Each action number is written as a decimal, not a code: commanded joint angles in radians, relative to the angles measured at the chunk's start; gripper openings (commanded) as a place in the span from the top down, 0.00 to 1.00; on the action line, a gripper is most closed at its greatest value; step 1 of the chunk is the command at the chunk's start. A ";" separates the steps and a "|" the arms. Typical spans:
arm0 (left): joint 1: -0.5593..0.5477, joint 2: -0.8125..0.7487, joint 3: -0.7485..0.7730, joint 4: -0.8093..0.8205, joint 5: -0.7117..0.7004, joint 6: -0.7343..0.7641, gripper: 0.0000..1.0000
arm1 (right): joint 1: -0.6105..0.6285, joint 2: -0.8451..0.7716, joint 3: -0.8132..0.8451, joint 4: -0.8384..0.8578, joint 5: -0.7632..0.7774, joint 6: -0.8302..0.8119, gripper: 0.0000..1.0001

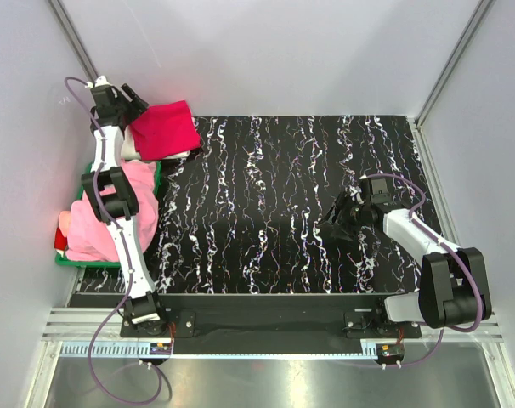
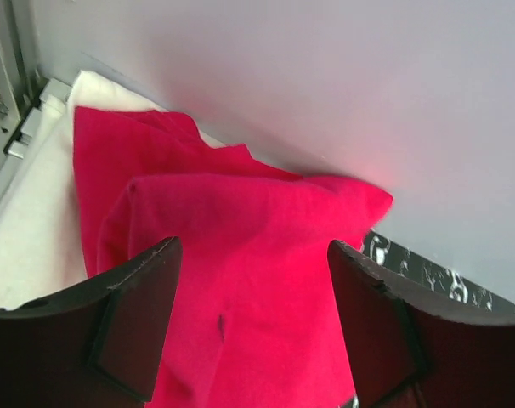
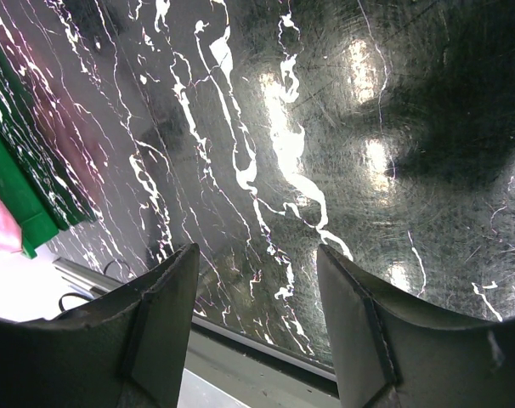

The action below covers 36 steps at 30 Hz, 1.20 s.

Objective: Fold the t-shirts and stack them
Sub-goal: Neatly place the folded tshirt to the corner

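The bright crimson-red folded cotton t-shirt lies at the far-left corner of the black white-veined counter. It rests on top of a white cloth t-shirt, whose edge shows from under it. In the left wrist view the white cloth spreads out beneath and to the left of the red one, close against the back wall.

The left gripper hovers over this pile with its jaws spread wide. The red cloth lies below the gap between them and neither finger pinches it, so it holds nothing.

The right gripper hangs low over the right half of the counter. Its jaws are also parted, with only bare marbled surface between them.

I judge the step in hand to be the stacking of the red shirt: it looks folded, placed and let go.

The light pink soft t-shirt is heaped unfolded in the green plastic tray at the left edge. The next move probably calls for lifting the left gripper straight off without snagging the top fold. Then the pink shirt should be drawn out onto the open middle, where both arms can reach it.
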<state>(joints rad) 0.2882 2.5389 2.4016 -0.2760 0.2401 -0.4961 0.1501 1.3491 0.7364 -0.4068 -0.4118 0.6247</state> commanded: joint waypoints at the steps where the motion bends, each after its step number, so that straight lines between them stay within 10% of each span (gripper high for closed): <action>1: 0.012 0.035 0.070 -0.005 -0.080 -0.002 0.23 | -0.001 -0.018 0.017 0.025 0.004 -0.005 0.36; 6: 0.014 -0.066 -0.116 0.132 -0.070 0.022 0.11 | -0.001 0.007 0.024 0.045 0.002 0.001 0.36; 18: 0.026 -0.025 -0.033 0.124 -0.065 0.047 0.01 | 0.000 0.044 0.001 0.082 -0.013 0.007 0.36; 36: 0.057 0.078 0.013 0.138 -0.070 -0.058 0.18 | 0.000 0.088 0.017 0.109 -0.009 0.013 0.36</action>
<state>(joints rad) 0.3355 2.6190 2.3764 -0.2180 0.1566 -0.5240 0.1501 1.4387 0.7364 -0.3336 -0.4129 0.6331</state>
